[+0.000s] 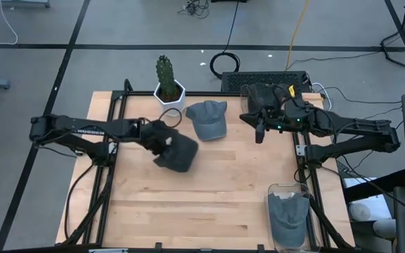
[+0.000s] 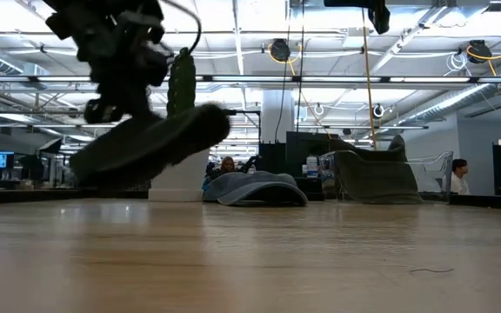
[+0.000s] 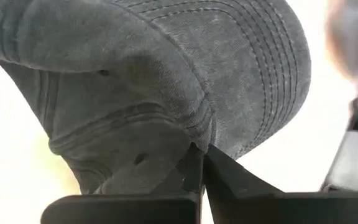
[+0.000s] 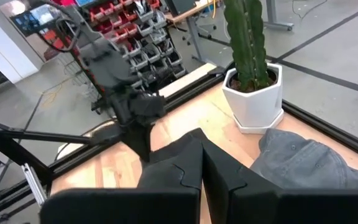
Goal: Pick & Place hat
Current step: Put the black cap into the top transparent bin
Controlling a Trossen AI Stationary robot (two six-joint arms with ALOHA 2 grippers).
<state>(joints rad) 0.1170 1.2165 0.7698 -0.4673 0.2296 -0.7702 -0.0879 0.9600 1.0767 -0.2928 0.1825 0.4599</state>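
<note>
While left gripper (image 1: 162, 140) pinches dark hat (image 1: 176, 153) tight, hat hangs tilted above table (image 1: 216, 197), near middle-left. Second hat (image 1: 208, 119) lies flat by cactus pot (image 1: 169, 91). Third hat (image 1: 287, 214) sits in clear bin (image 1: 288, 242). Right gripper (image 1: 259, 133) clenched, holding nothing, above table's back right.

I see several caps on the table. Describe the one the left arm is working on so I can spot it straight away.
Start at the potted cactus at the table's far edge; just nearer than it, left of centre, the left pincer is shut on a dark grey cap. It is darker than the lighter grey cap lying flat beside the cactus, and it is the only one lifted off the wood, tilted.
</note>
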